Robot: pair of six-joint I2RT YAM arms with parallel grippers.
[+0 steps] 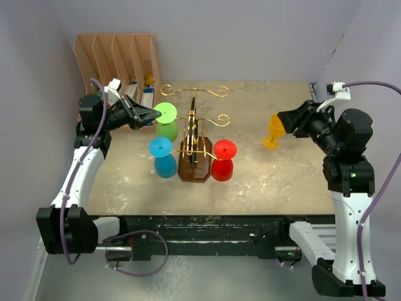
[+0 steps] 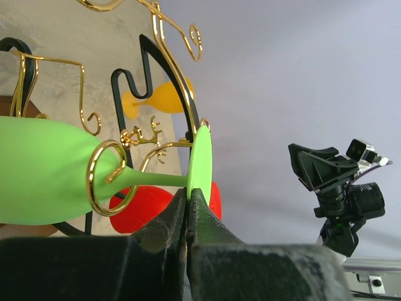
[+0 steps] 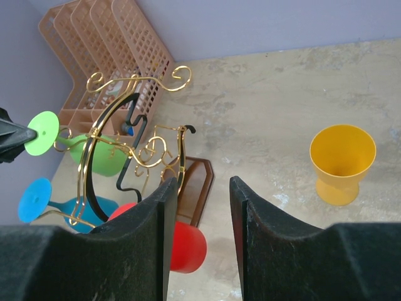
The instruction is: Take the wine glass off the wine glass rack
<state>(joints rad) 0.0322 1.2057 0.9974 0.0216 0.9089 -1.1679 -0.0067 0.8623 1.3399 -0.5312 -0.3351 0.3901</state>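
The wine glass rack [image 1: 194, 141] has gold wire arms with curls on a dark brown base [image 1: 194, 170]. A green wine glass [image 1: 166, 122] hangs upside down on its middle-left arm, a blue glass [image 1: 164, 158] on the near left, a red glass [image 1: 222, 160] on the near right. My left gripper [image 1: 155, 114] is shut on the rim of the green glass's foot [image 2: 200, 164], the stem still inside a gold curl [image 2: 106, 179]. My right gripper [image 1: 283, 120] is open and empty, well above the level of a yellow glass [image 1: 274, 132] standing on the table.
A peach slotted file organiser [image 1: 119, 56] stands at the back left, close behind my left gripper. Walls close in at left, right and back. The rack's far gold arms [image 1: 194, 91] hold no glasses.
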